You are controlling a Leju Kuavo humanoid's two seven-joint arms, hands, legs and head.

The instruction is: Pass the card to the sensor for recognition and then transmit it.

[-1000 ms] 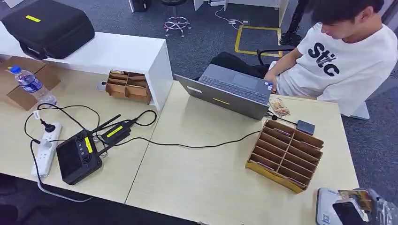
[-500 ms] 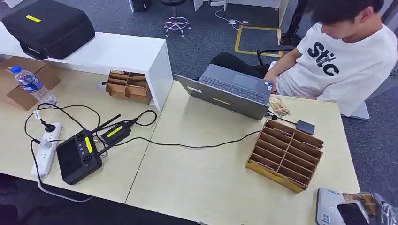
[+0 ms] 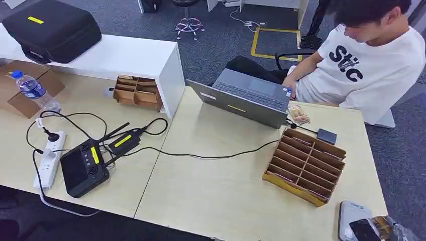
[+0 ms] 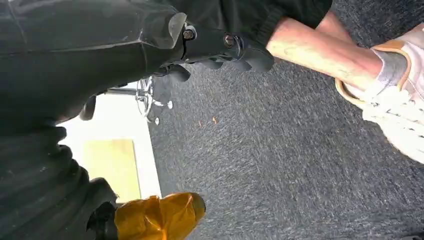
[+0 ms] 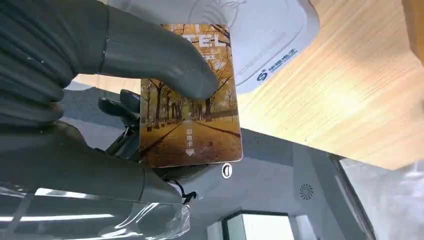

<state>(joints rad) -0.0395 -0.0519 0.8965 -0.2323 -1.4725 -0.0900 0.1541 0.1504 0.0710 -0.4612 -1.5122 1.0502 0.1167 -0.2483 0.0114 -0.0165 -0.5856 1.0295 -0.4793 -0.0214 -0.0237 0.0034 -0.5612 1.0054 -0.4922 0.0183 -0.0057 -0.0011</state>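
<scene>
The right hand (image 5: pixel 100 100) pinches the card (image 5: pixel 192 100) in its fingers (image 5: pixel 160 60), at five o'clock above the sensor (image 3: pixel 351 218); a loose pinch could drop it.

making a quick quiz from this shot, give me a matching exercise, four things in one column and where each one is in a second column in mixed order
Things:
1. card
2. laptop
3. water bottle
4. black case

Places:
A. on the white raised shelf
B. open on the table in front of the seated person
C. pinched in the right hand, close to the white sensor
D. by the cardboard box at the table's far left

Pairs: 1-C, 2-B, 3-D, 4-A
</scene>
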